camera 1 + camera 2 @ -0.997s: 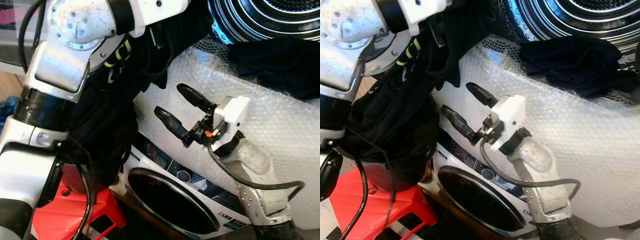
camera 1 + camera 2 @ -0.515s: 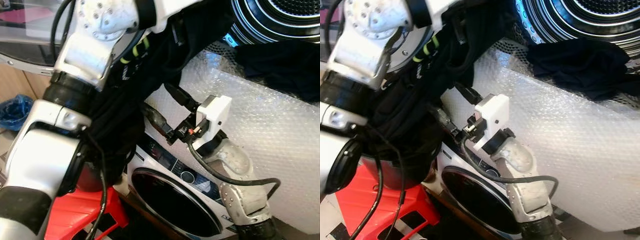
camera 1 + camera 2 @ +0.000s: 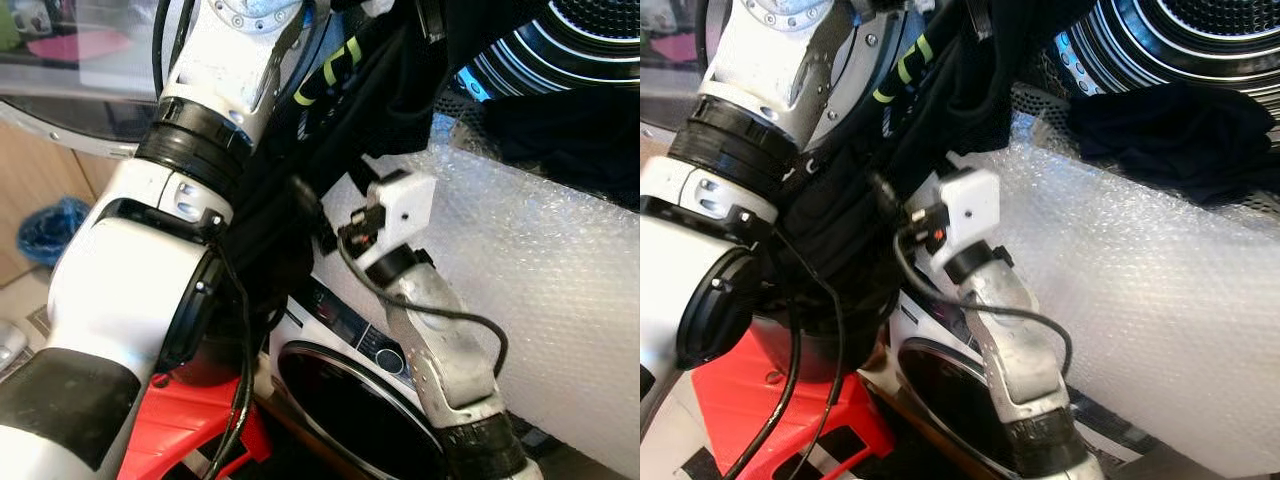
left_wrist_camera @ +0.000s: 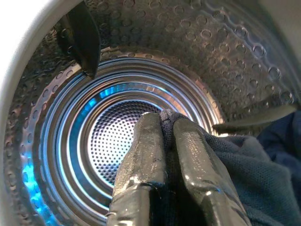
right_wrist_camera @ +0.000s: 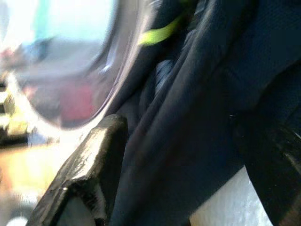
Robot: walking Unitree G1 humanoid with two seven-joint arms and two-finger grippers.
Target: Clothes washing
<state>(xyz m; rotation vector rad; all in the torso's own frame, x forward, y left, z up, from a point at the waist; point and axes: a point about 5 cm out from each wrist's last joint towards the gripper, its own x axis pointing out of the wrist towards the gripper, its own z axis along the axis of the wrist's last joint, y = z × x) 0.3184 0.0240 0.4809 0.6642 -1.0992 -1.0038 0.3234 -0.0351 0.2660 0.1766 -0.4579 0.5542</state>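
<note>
My left gripper [image 4: 162,129] pinches dark garment [image 4: 235,165] at drum [image 4: 117,127] mouth, frame center; right gripper [image 5: 178,155], fingers spread, has pushed into hanging cloth, probably to bunch it inward

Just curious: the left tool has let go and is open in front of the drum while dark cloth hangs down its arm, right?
Not quite. In the left wrist view the left tool is shut on the dark cloth in front of the drum.
</note>
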